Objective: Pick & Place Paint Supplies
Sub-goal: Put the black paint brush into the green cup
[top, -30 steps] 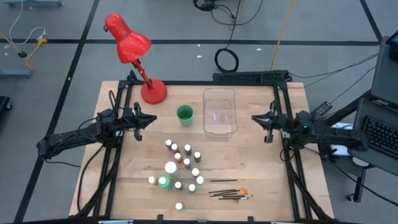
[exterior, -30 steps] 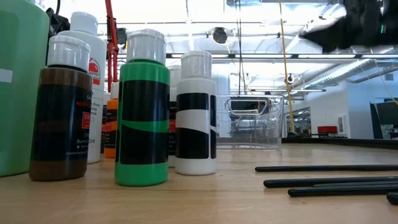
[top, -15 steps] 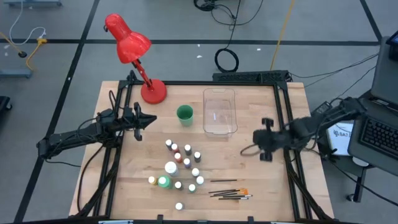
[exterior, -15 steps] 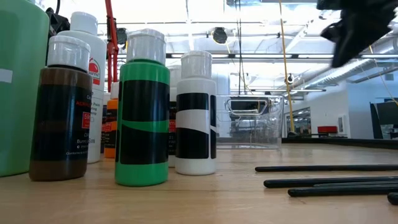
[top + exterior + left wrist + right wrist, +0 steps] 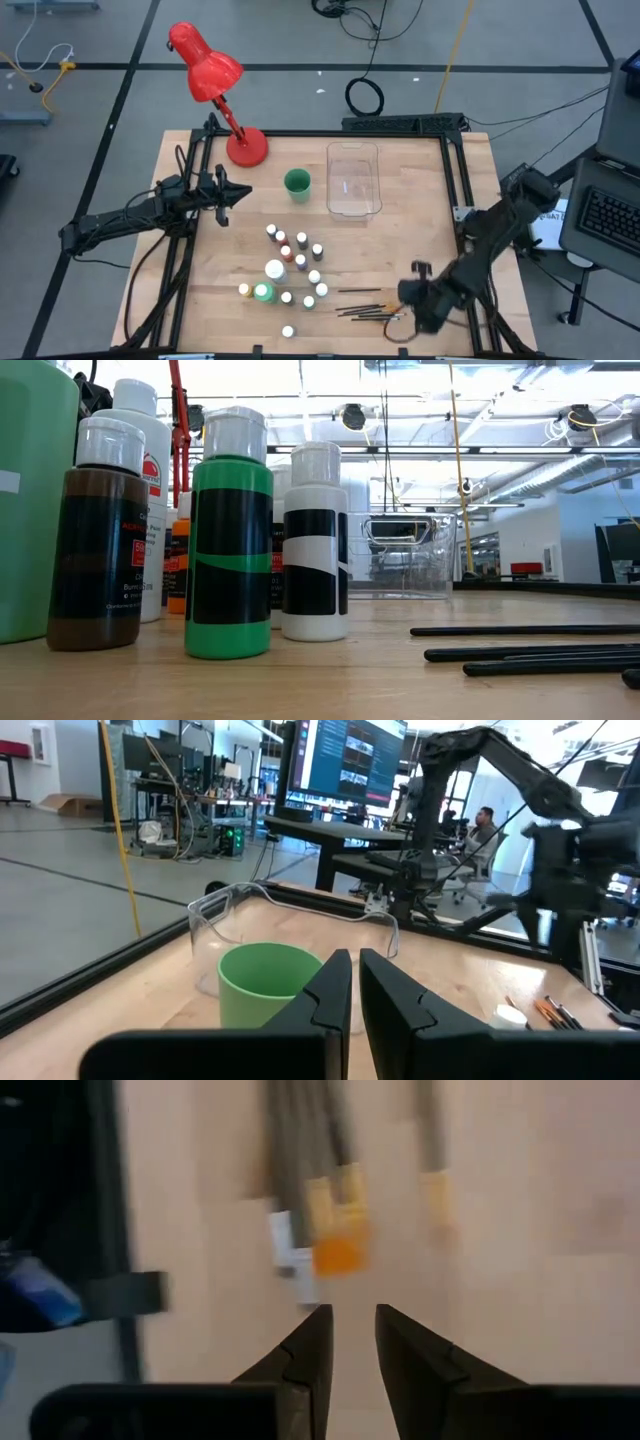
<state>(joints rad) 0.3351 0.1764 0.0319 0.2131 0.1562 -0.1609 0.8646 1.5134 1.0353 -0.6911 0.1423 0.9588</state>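
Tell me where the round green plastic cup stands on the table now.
In the high view the green plastic cup stands at the table's far middle, just left of the clear plastic tray and right of the red desk lamp.

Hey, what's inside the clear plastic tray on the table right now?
The clear plastic tray looks empty from above; only wood shows through it. No paint bottles or brushes are inside.
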